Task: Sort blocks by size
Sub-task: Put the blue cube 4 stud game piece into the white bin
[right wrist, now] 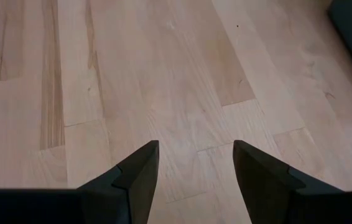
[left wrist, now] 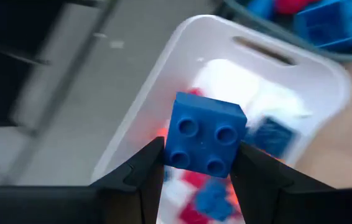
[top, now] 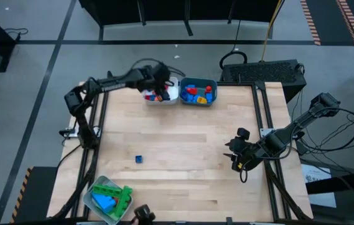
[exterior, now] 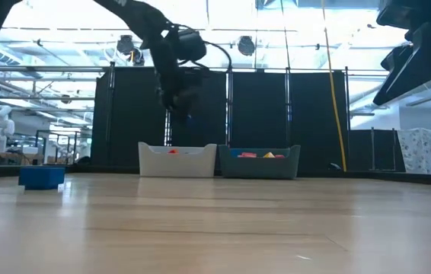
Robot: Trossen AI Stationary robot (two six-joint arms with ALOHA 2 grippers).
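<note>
The left gripper clamped a blue four-stud brick above the white bin (centre it first); the right gripper waited, fingers apart.

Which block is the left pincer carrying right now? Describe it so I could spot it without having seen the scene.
Start at the white bin at the table's far edge, just left of the teal bin. The left pincer hangs above it, and between its dark fingers sits a blue block. It is square with four studs, the only block off the table and outside a bin.
</note>
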